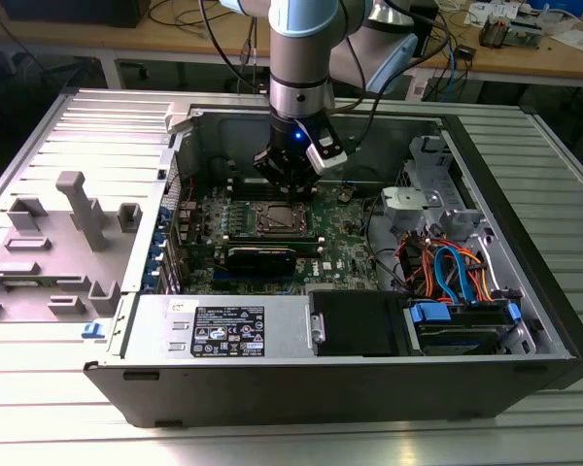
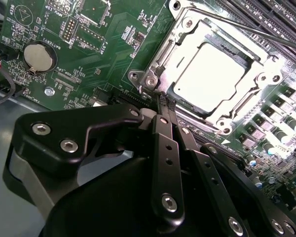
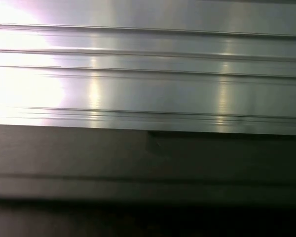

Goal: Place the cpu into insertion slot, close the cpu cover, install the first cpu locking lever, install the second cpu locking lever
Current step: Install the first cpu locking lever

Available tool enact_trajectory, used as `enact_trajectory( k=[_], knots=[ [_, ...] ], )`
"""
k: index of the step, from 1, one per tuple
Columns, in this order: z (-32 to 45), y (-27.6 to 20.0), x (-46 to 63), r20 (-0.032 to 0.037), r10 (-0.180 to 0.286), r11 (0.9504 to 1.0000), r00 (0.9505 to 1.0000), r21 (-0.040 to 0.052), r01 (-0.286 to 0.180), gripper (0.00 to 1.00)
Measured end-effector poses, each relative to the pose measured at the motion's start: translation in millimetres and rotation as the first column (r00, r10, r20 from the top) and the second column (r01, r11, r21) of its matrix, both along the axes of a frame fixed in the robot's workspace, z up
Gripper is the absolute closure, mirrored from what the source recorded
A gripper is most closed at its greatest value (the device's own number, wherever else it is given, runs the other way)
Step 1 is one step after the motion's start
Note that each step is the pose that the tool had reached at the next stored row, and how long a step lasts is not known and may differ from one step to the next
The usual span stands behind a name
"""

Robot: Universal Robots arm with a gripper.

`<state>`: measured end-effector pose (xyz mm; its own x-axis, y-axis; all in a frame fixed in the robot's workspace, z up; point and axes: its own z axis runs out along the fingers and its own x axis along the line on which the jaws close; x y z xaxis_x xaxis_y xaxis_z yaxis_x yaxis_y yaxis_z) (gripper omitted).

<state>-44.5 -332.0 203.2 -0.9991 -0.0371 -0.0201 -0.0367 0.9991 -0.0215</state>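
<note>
CPU (image 2: 209, 79) seated in insertion slot (image 2: 157, 59), cpu cover (image 2: 187, 37) down over it; gripper (image 2: 164, 101) fingers together at socket corner.

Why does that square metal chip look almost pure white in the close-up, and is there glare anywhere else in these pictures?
In the second wrist view the cpu is washed out by reflected light, while the gripper close to the lens is dark. In the first wrist view a bright glare patch spreads over the ribbed metal surface, and the lower band lies in shadow. The exterior view is evenly lit, with the case interior dimmer.
</note>
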Motion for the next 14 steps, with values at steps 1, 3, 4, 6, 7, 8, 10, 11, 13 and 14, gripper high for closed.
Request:
enact_trajectory(
  k=[1,3,4,6,7,8,10,11,13,14],
  knots=[
    [-0.4,0.0,0.0,0.0000,0.000,1.0000,1.0000,-0.0004,0.000,0.89],
    [-1.0,-0.1,0.0,-0.0001,0.000,1.0000,1.0000,-0.0008,0.000,0.89],
    [-1.2,-0.1,0.1,0.0000,0.000,1.0000,1.0000,-0.0008,0.000,0.89],
    [-1.5,0.1,0.2,0.0000,0.000,1.0000,1.0000,-0.0008,0.000,0.89],
    [-1.5,0.3,0.2,0.0000,0.000,1.0000,1.0000,-0.0009,0.000,0.89],
    [-1.4,0.7,0.2,0.0001,0.000,1.0000,1.0000,-0.0010,0.000,0.89],
    [-1.5,1.7,0.2,0.0000,0.000,1.0000,1.0000,-0.0007,0.000,0.89],
    [-1.5,2.2,0.1,0.0000,0.000,1.0000,1.0000,-0.0007,0.000,0.89],
    [-1.4,2.7,0.2,0.0001,0.000,1.0000,1.0000,-0.0007,0.000,0.89],
    [-0.9,2.8,0.2,0.0002,0.001,1.0000,1.0000,-0.0003,-0.001,0.89]
  ],
)
